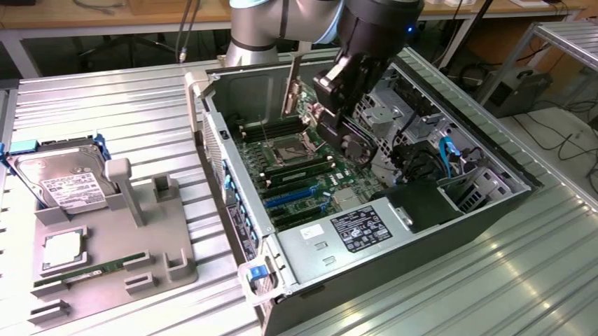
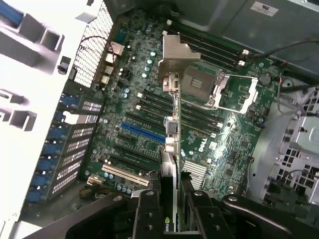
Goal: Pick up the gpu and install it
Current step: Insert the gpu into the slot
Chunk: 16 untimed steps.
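My gripper [image 1: 324,105] hangs over the open computer case [image 1: 486,157] and is shut on the gpu [image 1: 290,87], a thin black card held on edge with its silver bracket toward the case's rear wall. In the wrist view the gpu [image 2: 170,159] runs edge-on out from between my fingers [image 2: 147,214], and its silver bracket [image 2: 175,55] hovers over the green motherboard [image 2: 129,89]. The card is above the board and apart from it, beside the processor socket [image 2: 219,89]. The blue expansion slots [image 2: 142,132] lie below and to one side of the card.
A grey fixture [image 1: 173,252] on the exterior view's left holds a silver hard drive [image 1: 66,178], a processor chip [image 1: 61,248] and a green memory stick [image 1: 84,274]. Inside the case are the power supply [image 1: 360,227], cables [image 1: 447,150] and drive cages; its metal walls ring the board.
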Tool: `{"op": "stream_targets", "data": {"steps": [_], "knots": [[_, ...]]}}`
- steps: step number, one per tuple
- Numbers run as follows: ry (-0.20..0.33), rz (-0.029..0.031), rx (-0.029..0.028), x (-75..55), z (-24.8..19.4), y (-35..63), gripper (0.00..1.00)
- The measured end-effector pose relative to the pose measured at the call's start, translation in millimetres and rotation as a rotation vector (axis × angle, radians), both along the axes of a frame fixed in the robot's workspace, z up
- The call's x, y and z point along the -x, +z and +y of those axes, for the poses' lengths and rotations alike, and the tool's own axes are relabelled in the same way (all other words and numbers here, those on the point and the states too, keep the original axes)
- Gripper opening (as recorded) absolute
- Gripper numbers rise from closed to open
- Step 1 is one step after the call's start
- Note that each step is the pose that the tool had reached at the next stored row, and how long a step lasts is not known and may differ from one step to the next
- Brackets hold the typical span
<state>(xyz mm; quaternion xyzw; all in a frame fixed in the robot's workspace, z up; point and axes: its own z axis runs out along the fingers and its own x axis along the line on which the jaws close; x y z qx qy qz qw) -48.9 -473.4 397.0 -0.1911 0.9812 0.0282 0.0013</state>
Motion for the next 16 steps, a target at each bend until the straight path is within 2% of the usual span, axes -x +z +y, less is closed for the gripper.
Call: {"op": "stream_targets", "data": {"steps": [2, 5, 8, 12, 16], "knots": [[0.043, -0.0004, 0.0000, 0.0, 0.0, -0.4, 0.26], [0.136, -0.0015, 0.0001, 0.0, 0.0, -1.4, 0.26], [0.191, -0.0022, 0.0001, 0.0, 0.0, -2.0, 0.26], [0.299, -0.0033, 0.0001, 0.0, 0.0, -3.4, 0.26], [0.378, -0.0038, 0.0000, 0.0, 0.0, -4.4, 0.26]]}}
